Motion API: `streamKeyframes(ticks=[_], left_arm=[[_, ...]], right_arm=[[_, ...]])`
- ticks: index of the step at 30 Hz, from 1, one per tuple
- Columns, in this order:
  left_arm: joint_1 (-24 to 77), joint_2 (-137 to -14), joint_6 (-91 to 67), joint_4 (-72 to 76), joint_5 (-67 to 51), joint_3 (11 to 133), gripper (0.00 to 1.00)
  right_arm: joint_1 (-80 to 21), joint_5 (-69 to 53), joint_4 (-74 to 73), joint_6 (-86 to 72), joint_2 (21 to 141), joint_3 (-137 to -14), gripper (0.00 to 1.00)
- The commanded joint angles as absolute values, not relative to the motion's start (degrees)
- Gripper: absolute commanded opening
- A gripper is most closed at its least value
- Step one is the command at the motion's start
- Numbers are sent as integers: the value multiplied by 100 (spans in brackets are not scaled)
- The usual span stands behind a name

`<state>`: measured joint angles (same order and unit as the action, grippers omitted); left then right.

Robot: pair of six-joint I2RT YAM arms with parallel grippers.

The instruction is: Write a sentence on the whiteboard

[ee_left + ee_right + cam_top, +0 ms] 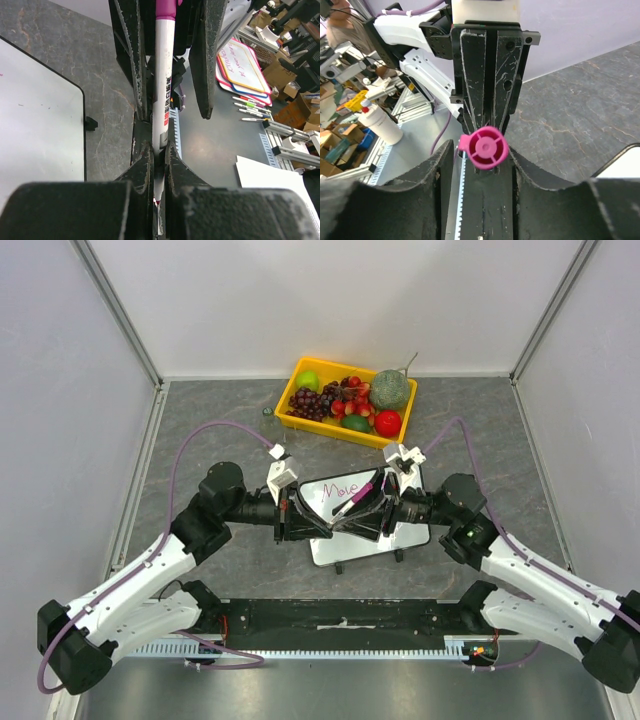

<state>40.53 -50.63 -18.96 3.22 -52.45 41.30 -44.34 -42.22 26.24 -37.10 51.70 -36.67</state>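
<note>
Whiteboard (372,543), glossy, round-cornered, on mottled grey tabletop (200,410)

Left arm (130,585) and right arm (540,578): white link shells, black joint housings, black bases. Purple cable (225,423) runs along the left, matching cable (457,420) on the right. White camera block (282,478) at each wrist. Left gripper (159,155) and right gripper (482,167): black tapered fingers (427,175), edges scuffed pale. Screw heads (510,45) on left gripper's face.
</note>
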Motion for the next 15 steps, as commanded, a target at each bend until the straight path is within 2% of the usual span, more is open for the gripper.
streamKeyframes(ticks=[1, 9, 12, 15], left_arm=[[4052, -5054, -1696, 325, -5449, 4350, 2], [4060, -5080, -1714, 352, -5449, 4316, 2], [4061, -5071, -1749, 387, -5467, 4272, 2], [4061, -5045, -1758, 422, -5458, 4236, 2]], right_arm=[[-4403, -4386, 3120, -3937, 5273, -3665, 45], [-4403, -4605, 3129, -3911, 5537, -3665, 31], [-4403, -4579, 3085, -3867, 5528, -3639, 20], [-4395, -4527, 2971, -3797, 5511, -3639, 0]])
